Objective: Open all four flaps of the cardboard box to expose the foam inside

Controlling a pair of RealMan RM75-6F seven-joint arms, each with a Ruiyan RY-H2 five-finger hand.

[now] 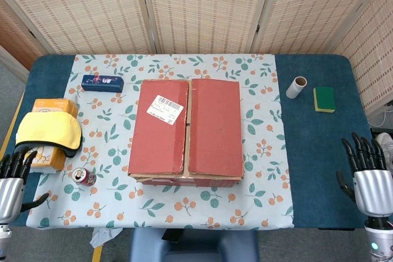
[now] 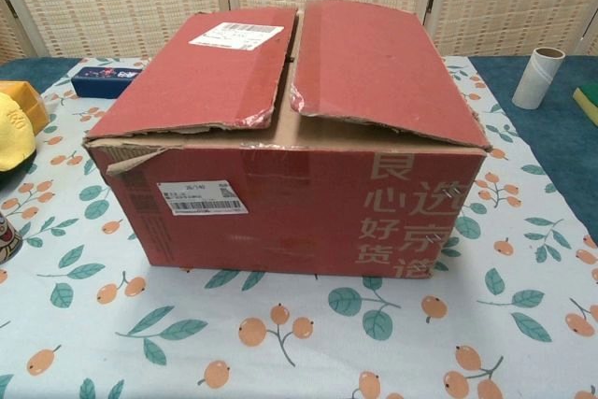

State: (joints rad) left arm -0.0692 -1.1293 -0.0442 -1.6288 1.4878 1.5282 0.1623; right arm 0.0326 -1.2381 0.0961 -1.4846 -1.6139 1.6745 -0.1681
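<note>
A red cardboard box (image 1: 185,130) stands mid-table on the floral cloth, also filling the chest view as box (image 2: 290,147). Its two top flaps lie nearly shut, meeting along a centre seam; the left flap (image 1: 161,124) carries a white label, the right flap (image 1: 215,127) is plain. In the chest view both flaps lift slightly at the front edge. No foam shows. My left hand (image 1: 13,179) hovers at the table's front left corner, fingers apart, holding nothing. My right hand (image 1: 368,176) hangs at the front right edge, also empty with fingers spread. Both are well away from the box.
Left of the box lie a blue case (image 1: 102,83), an orange box with a yellow cloth (image 1: 50,130) on it, and a soda can (image 1: 83,177). At right stand a paper tube (image 1: 296,87) and a green-yellow sponge (image 1: 324,99). Woven screens stand behind the table.
</note>
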